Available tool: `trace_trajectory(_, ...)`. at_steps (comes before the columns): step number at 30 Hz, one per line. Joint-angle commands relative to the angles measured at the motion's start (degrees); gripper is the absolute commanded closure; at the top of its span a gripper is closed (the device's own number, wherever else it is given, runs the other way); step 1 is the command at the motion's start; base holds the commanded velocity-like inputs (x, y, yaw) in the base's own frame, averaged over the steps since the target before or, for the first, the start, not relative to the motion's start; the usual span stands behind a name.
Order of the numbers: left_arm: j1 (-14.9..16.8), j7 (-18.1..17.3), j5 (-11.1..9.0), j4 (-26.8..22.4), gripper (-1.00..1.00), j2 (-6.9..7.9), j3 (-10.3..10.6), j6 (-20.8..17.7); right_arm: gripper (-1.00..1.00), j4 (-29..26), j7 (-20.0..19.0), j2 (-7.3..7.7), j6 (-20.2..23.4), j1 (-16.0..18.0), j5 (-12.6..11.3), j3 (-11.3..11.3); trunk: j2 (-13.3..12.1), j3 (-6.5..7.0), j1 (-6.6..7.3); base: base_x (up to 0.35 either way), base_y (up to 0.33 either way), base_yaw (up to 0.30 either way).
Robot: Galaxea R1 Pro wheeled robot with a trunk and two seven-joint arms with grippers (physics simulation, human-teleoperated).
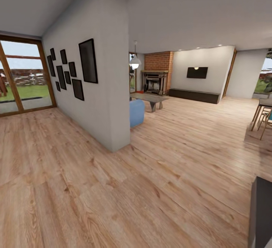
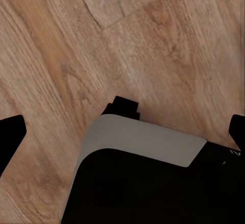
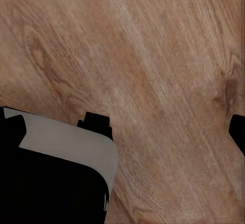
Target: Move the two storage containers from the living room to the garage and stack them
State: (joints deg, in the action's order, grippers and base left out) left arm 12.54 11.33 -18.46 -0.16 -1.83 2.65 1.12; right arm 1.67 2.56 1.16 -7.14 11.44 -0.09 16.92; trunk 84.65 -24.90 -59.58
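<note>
The living room (image 1: 189,85) with its brick fireplace (image 1: 156,76) lies far ahead across the wood floor (image 1: 151,187). I can't spot the bins yet. Your claws look apart, holding nothing. Drive closer first.

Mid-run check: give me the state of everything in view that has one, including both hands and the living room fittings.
Left hand: open, empty, over wood floor.
Right hand: open, empty, over wood floor.
Wall TV: off, dark screen.
Fireplace: unlit.
Pendant lamp: hanging, cannot tell if lit.
Ceiling spotlights: on.
Picture frames: hung on wall, dark.
Bench: against wall, top bare.
</note>
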Motion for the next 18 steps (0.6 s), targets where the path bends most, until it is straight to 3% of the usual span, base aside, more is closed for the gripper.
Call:
trace_trajectory(1,0.03,0.18,-0.39,0.02,-1.00,-0.02,0.28,0.11,-1.00,0.18,0.17,-0.02,-0.32,0.07,0.00,0.32,0.03,-0.06,-0.03,0.326,0.000,0.000)
trace_trajectory(18,0.03,-0.05,-0.35,0.01,-1.00,-0.11,0.33,0.05,-1.00,0.18,0.17,-0.23,-0.48,0.07,-0.43,-0.01,0.03,-0.06,-0.03,0.326,0.000,0.000)
